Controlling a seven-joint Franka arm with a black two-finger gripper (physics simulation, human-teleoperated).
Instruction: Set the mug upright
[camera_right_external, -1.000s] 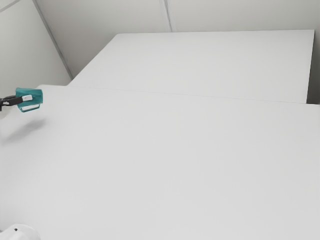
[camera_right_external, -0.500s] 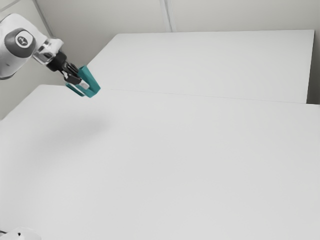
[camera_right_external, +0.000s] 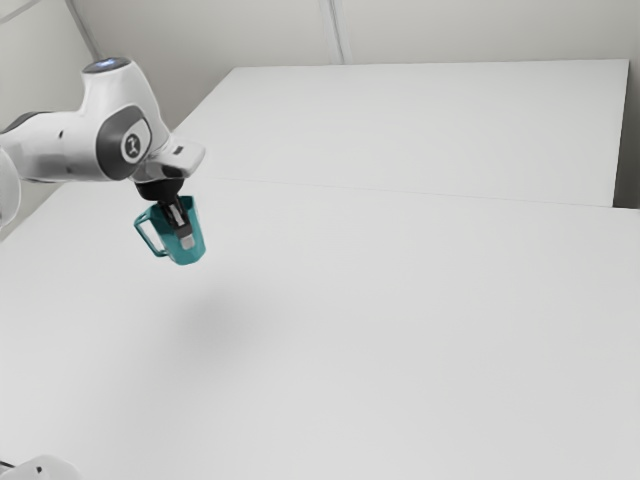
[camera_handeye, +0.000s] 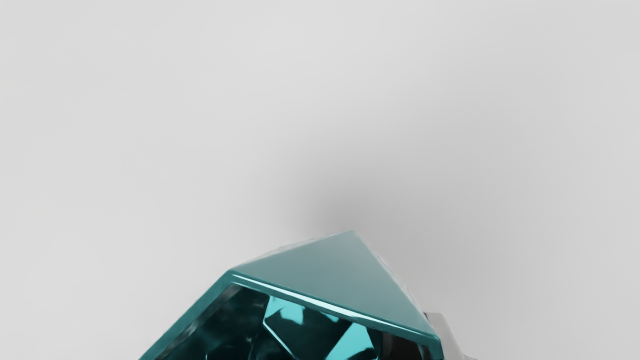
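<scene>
Teal mug, base down and a little tilted, in the air over the table, nearer the far corner at the exterior view's left than the other far corner. The gripper is clamped on it; one finger lies across the outside, hiding part of the wall, and where the other touches is hard to make out. The exterior view gives the handle, pointing to that view's left; the wrist view looks in past the rim, with the near part of the mug cut off. A dark patch inside is unclear. Beneath, a soft shadow on the table. The arm is cut off by the exterior view's left edge.
</scene>
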